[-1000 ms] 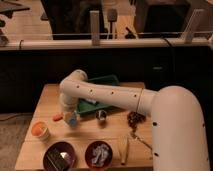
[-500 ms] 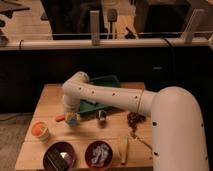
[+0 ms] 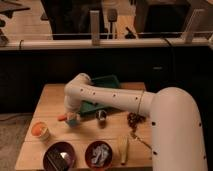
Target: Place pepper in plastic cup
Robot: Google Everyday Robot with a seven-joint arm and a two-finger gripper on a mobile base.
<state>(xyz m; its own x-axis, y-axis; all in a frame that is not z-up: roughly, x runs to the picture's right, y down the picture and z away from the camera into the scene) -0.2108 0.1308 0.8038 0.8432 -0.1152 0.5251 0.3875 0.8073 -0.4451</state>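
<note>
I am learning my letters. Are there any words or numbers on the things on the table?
None can be read.
The orange-topped cup, the green tray and the two dark red bowls show no lettering.
The gripper sits by the pepper and the light-blue plastic cup; no marks there.

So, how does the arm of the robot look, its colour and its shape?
The arm is white, thick and rounded like a tube, with small dark dots along it. It widens into a big smooth white shell at the right. The gripper, near the table's left side, is mostly hidden.
</note>
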